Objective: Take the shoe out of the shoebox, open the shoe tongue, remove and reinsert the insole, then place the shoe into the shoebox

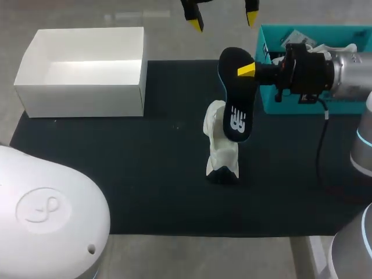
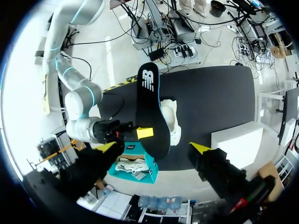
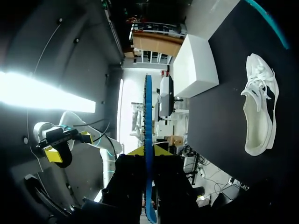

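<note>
Right gripper (image 1: 247,70) clamped on insole (image 1: 237,110), center frame.
Left gripper (image 1: 223,20) spread, cut off at top edge; shoe (image 1: 218,152) partly hidden behind insole.

R gripper (image 1: 244,70) pinches insole (image 1: 237,113) mid-air; L gripper (image 1: 222,21) hangs beyond it, fingers (image 1: 195,24) spread wide.

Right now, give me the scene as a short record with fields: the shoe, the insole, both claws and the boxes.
shoe: white, on the black mat, outside both boxes
insole: black with a blue edge, out of the shoe, held over it
right claw: shut on the insole
left claw: open, holding nothing, beyond the shoe
white box: open, nothing visible inside
teal box: open, white contents inside
</note>
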Available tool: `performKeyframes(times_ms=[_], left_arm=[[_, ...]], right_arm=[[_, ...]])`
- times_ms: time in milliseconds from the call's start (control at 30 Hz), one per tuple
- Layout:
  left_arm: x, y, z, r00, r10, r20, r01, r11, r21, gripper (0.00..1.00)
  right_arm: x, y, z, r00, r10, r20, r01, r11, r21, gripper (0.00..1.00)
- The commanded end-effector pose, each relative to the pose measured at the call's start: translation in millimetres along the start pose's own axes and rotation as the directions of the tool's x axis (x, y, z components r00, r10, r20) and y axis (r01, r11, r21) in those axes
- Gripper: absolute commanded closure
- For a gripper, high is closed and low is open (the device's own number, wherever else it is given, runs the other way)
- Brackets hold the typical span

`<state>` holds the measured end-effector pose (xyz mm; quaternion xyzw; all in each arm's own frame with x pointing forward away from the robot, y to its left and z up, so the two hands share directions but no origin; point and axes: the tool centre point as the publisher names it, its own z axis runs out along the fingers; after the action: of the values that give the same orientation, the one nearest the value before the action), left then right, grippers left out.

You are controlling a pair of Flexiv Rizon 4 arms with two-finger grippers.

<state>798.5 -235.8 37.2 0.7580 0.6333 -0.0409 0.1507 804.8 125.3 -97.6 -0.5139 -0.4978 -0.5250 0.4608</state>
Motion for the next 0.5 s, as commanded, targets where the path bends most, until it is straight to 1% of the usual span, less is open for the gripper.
performKeyframes(times_ms=[33, 167, 300, 400, 500], left_arm=[[-3.4, 0, -1, 0.996, -0.023, -0.086, 0.021, 1.0, -0.023, 0.0], [-15.3, 2, 1, 0.991, -0.049, -0.124, 0.044, 0.998, -0.045, 0.0], [-23.1, 2, 1, 0.988, -0.058, -0.141, 0.051, 0.998, -0.048, 0.0], [-24.4, 2, 1, 0.988, -0.06, -0.142, 0.055, 0.998, -0.043, 0.0], [-19.7, -2, 2, 0.984, -0.08, -0.157, 0.077, 0.997, -0.025, 0.0]], right_arm=[[-2.3, 4.1, 4, 1.0, 0.002, 0.004, -0.002, 1.0, 0.015, 1.0], [-3.9, 8.0, 9, 1.0, 0.009, 0.014, -0.009, 1.0, 0.028, 1.0], [-3.5, 8.7, 10, 1.0, 0.009, 0.019, -0.009, 1.0, 0.027, 1.0], [-4.1, 8.0, 11, 1.0, 0.008, 0.022, -0.008, 1.0, 0.023, 1.0], [-5.7, 5.9, 10, 1.0, 0.01, 0.022, -0.01, 1.0, 0.019, 1.0]])
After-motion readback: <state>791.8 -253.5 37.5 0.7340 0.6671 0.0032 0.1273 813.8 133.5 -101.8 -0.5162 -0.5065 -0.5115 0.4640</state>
